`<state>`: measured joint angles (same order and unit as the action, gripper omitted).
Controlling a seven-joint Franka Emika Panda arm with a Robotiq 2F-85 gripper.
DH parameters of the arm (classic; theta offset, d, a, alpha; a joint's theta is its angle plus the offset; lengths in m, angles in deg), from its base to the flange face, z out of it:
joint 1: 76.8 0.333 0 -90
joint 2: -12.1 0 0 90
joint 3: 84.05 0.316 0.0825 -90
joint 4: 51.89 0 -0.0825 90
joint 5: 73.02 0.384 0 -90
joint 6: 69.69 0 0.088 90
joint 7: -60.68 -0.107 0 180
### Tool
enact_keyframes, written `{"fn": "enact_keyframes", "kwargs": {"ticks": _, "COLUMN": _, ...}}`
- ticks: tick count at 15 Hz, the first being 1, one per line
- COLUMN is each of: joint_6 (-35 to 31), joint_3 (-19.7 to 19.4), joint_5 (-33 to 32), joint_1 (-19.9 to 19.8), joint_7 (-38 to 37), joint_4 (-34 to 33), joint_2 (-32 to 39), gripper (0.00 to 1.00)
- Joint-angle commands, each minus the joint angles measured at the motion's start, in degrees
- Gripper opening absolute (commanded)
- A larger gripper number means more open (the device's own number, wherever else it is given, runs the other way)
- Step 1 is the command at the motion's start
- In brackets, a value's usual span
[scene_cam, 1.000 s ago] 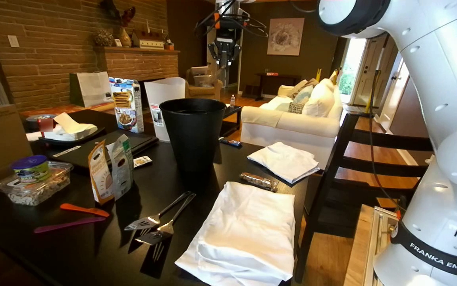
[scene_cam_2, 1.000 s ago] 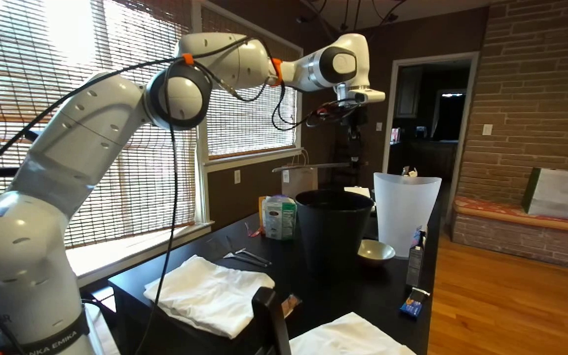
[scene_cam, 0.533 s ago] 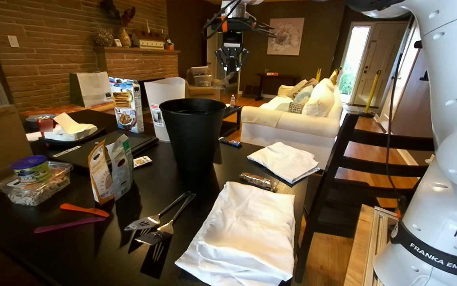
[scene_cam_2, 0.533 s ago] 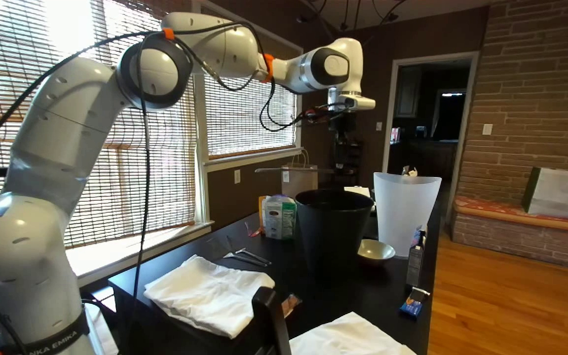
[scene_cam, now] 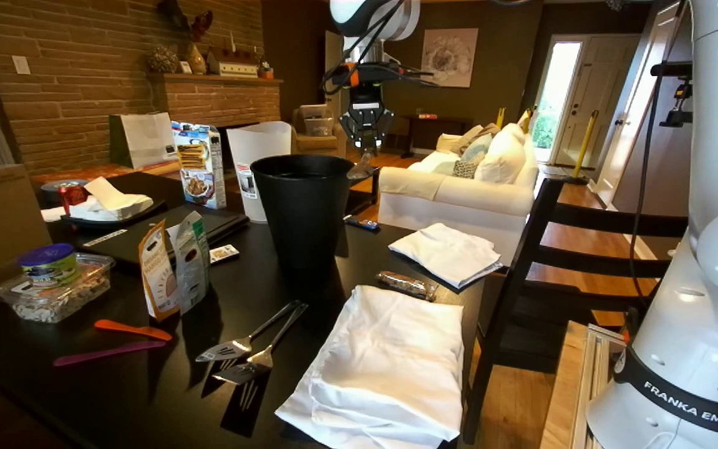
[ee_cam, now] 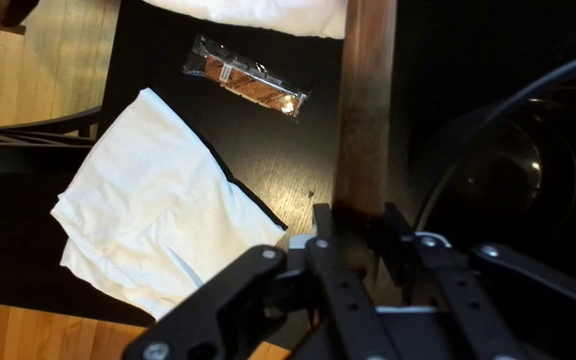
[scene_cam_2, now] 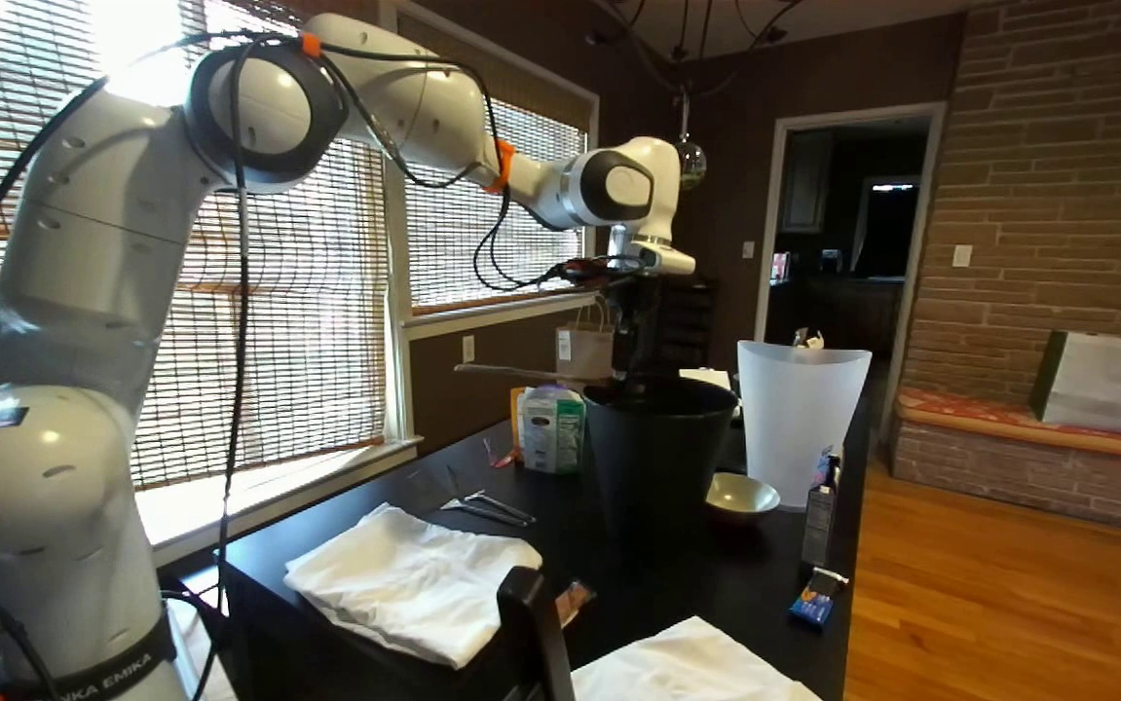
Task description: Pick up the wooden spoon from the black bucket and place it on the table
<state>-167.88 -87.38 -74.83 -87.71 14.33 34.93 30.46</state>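
My gripper is shut on the wooden spoon and holds it level in the air beside the black bucket's rim. The gripper shows in the exterior views (scene_cam: 366, 141) (scene_cam_2: 621, 372) and in the wrist view (ee_cam: 355, 217). The brown spoon runs up from the jaws in the wrist view (ee_cam: 365, 110). It points left in an exterior view (scene_cam_2: 509, 372), and its end shows in an exterior view (scene_cam: 362, 168). The tall black bucket (scene_cam: 302, 215) (scene_cam_2: 657, 458) stands on the dark table (scene_cam: 159, 405). In the wrist view the bucket's dark opening (ee_cam: 503, 165) lies to the right.
Folded white cloths (scene_cam: 390, 362) (scene_cam: 446, 249) and a wrapped snack bar (scene_cam: 405, 284) lie near the bucket. Metal utensils (scene_cam: 265, 349) and upright food pouches (scene_cam: 159, 271) are on the table. A white bin (scene_cam_2: 799, 419) and a bowl (scene_cam_2: 740, 495) stand beside the bucket. A black chair (scene_cam: 602, 211) is alongside.
My gripper has come down with the spoon, from well above the bucket to about rim height. It has shifted slightly right in an exterior view and left in an exterior view.
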Motion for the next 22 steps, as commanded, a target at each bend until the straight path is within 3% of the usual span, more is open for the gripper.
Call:
{"fn": "enact_keyframes", "kwargs": {"ticks": 1, "joint_6": -4.3, "joint_3": -2.7, "joint_5": -0.1, "joint_1": 2.9, "joint_7": 0.3, "joint_4": 8.9, "joint_2": -4.4, "gripper": 0.07}}
{"fn": "enact_keyframes", "kwargs": {"ticks": 10, "joint_6": -14.5, "joint_3": -7.3, "joint_5": -0.2, "joint_1": 3.0, "joint_7": -4.3, "joint_4": 13.3, "joint_2": -2.1, "gripper": 0.07}}
{"fn": "enact_keyframes", "kwargs": {"ticks": 15, "joint_6": -25.2, "joint_3": -9.6, "joint_5": -2.9, "joint_1": 3.2, "joint_7": -4.4, "joint_4": 17.5, "joint_2": -0.4, "gripper": 0.07}}
{"fn": "enact_keyframes", "kwargs": {"ticks": 22, "joint_6": -35.2, "joint_3": -11.9, "joint_5": -4.9, "joint_1": 3.7, "joint_7": -5.6, "joint_4": 20.0, "joint_2": 4.4, "gripper": 0.07}}
